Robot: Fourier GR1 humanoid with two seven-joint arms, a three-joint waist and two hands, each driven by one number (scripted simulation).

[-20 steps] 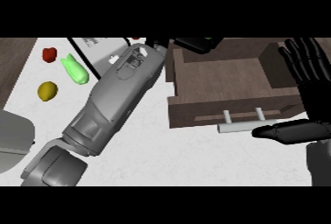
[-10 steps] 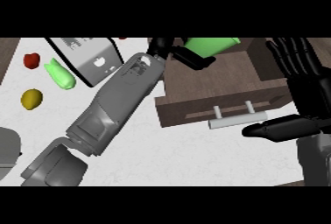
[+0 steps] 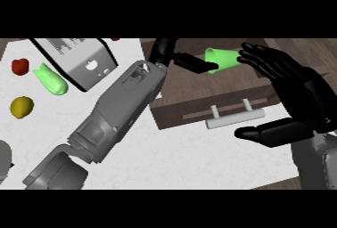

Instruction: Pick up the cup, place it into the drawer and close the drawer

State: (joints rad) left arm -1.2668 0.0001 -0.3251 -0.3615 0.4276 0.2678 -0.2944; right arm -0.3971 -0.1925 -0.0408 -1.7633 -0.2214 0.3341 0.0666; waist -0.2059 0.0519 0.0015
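A light green cup lies tipped on its side in the air over the open brown drawer, near the top middle of the head view. My left hand is shut on it, dark fingers pinching its left side, with the grey forearm running down to the lower left. My right hand stands open just right of the cup, fingers up and thumb pointing left below the drawer's white handle. The drawer's inside is partly hidden by my left arm.
On the white counter at the left lie a red fruit, a green vegetable and a yellow lemon. A grey-white box stands at the top left. A grey object shows at the left edge.
The green cup, mostly out of sight at first, came in at the top in my left hand and now sits lower, over the drawer. The right hand has stayed open beside it.
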